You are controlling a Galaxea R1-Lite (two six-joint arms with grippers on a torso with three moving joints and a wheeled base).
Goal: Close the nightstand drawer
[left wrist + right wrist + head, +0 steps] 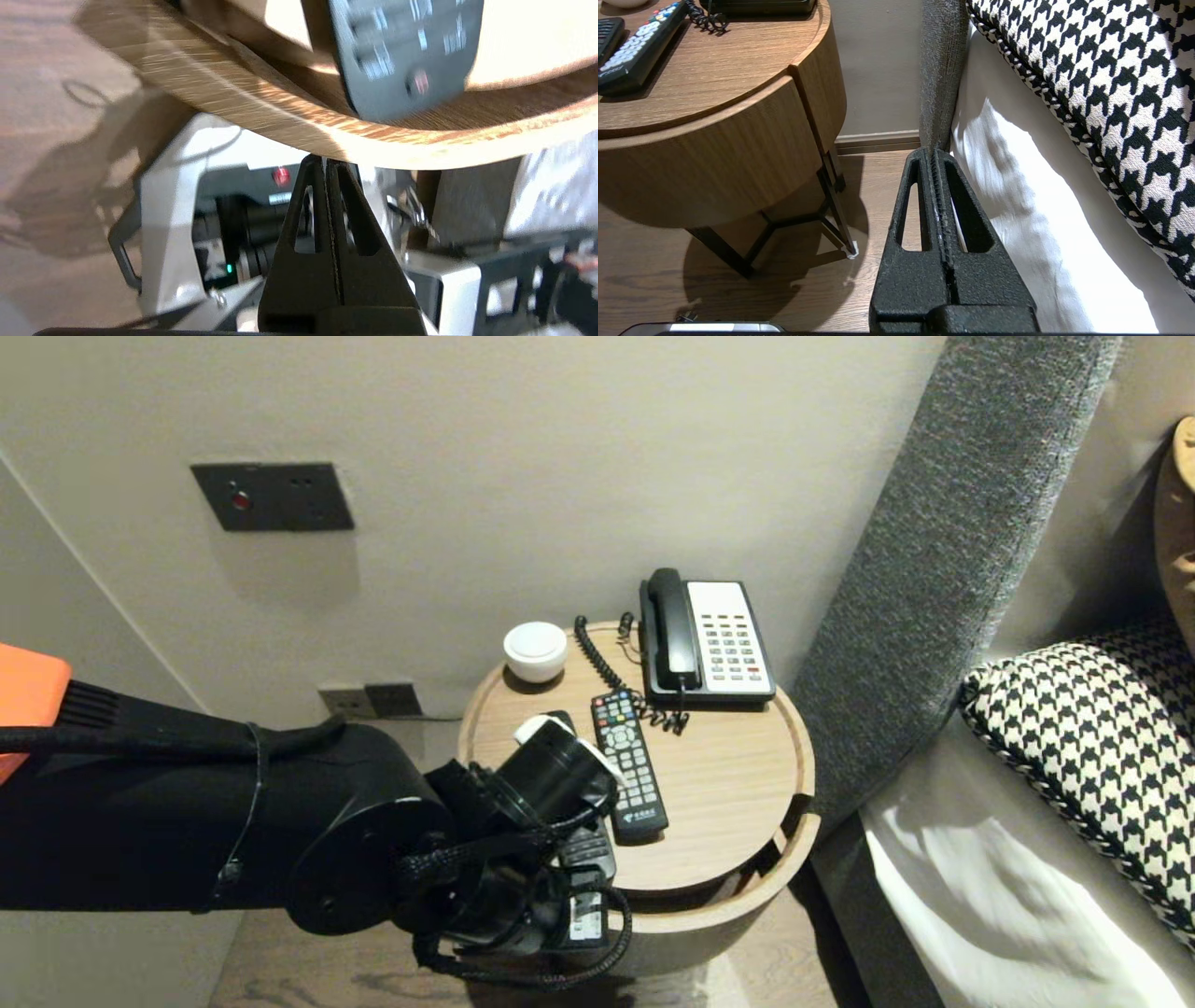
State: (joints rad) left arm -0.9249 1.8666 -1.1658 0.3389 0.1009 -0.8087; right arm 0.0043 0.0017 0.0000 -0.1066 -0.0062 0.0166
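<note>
My left gripper (325, 161) is shut with nothing between its fingers, its tips just below the front rim of the round wooden bedside table (261, 116). Close to it a dark remote (406, 56) with a red button lies at the table's edge. In the head view my left wrist (551, 775) hangs over the table's front left and covers most of that remote (590, 847). A second black remote (628, 765) lies beside it, towards the middle. My right gripper (934, 151) is shut and empty, parked low between the table and the bed.
A black-and-white telephone (707, 639) with a coiled cord and a small white cup (535, 651) stand at the back of the table (747, 887). A grey headboard (943, 551), white sheet (1017, 210) and houndstooth pillow (1092, 747) lie to the right. Wood floor (738, 298) lies below.
</note>
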